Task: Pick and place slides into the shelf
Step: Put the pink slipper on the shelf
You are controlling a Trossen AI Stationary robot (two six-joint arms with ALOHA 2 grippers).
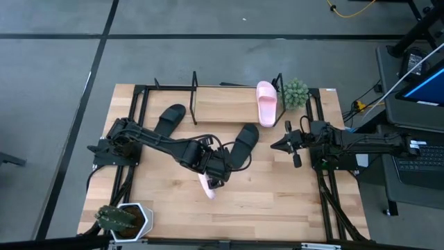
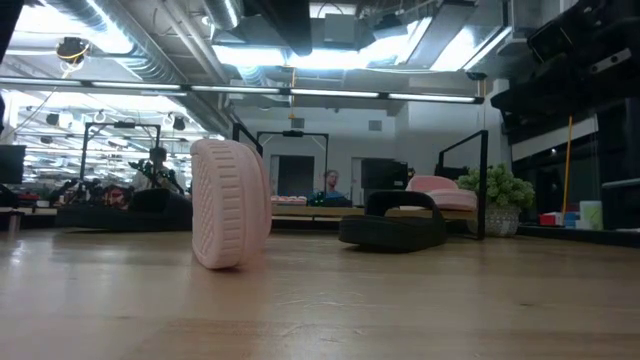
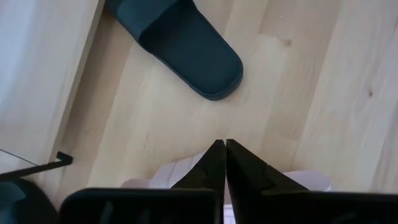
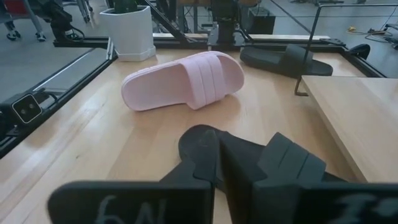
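Note:
One pale pink slide (image 1: 206, 187) stands on its side edge mid-table, its ribbed sole (image 2: 230, 205) facing the near edge and its strap (image 4: 211, 78) facing the right arm. My left gripper (image 1: 218, 171) is shut right over it (image 3: 224, 144). A black slide (image 1: 244, 142) lies flat just beyond, between the two grippers. My right gripper (image 4: 252, 146) is nearly shut, level with the table, its fingers close behind this black slide's end (image 4: 198, 143). A second black slide (image 1: 168, 118) lies left of the shelf (image 1: 225, 107). The other pink slide (image 1: 266, 103) rests on the shelf board's right end. My left gripper is shut above the pink slide's upper side (image 3: 180, 174), coming at it from the table's left, slanting down. The fingers are well above it and do not touch it.
A white-potted plant (image 1: 123, 219) stands at the near left corner. A small green plant (image 1: 295, 92) stands beside the shelf's right end frame. The shelf board's left and middle lie bare (image 4: 354, 118). Bare tabletop stretches toward the near edge (image 1: 277, 208). People sit in the room beyond (image 2: 330, 182).

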